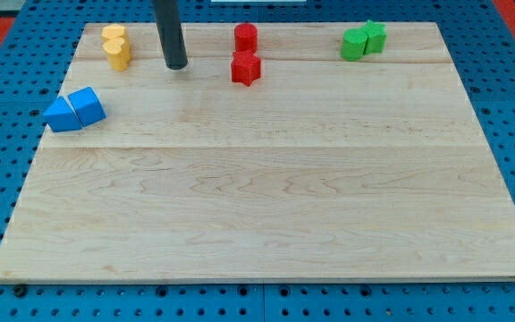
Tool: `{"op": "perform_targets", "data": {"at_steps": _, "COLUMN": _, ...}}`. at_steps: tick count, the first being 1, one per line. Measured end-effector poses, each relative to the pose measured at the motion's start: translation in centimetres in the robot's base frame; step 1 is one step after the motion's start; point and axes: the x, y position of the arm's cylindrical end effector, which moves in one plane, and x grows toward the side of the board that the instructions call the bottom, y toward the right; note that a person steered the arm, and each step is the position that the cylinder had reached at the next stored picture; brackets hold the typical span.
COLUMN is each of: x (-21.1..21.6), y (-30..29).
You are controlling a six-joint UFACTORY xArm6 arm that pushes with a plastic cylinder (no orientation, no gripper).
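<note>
My tip [176, 66] rests on the board [266, 206], touching nothing, between yellow blocks [116, 46] and red blocks [245, 55]; it has no fingers.

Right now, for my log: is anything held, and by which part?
Nothing is held. My tip rests on the bare wooden board, touching no block, between the yellow blocks and the red blocks.

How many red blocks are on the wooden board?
2. One red block sits near the view's top edge; the other red block is just below it, right of my tip. None seem hidden.
</note>
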Motion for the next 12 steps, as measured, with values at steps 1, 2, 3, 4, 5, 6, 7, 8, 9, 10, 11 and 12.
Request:
{"op": "perform_targets", "data": {"at_steps": 1, "x": 4.8, "y": 5.6}}
{"op": "perform_targets", "data": {"at_steps": 2, "x": 5.4, "y": 12.9}}
{"op": "perform_targets", "data": {"at_steps": 3, "x": -0.4, "y": 13.6}}
{"op": "perform_targets", "data": {"at_steps": 4, "x": -5.7, "y": 11.2}}
{"op": "perform_targets", "data": {"at_steps": 5, "x": -9.3, "y": 11.3}}
{"op": "perform_targets", "data": {"at_steps": 6, "x": -9.3, "y": 18.4}}
{"op": "perform_targets", "data": {"at_steps": 7, "x": -9.3, "y": 22.2}}
{"op": "perform_targets", "data": {"at_steps": 8, "x": -9.3, "y": 22.3}}
{"op": "perform_targets", "data": {"at_steps": 9, "x": -10.5, "y": 23.0}}
{"op": "perform_targets", "data": {"at_steps": 10, "x": -10.6, "y": 25.2}}
{"op": "perform_targets", "data": {"at_steps": 11, "x": -10.0, "y": 26.8}}
{"op": "perform_targets", "data": {"at_steps": 12, "x": -10.0, "y": 27.9}}
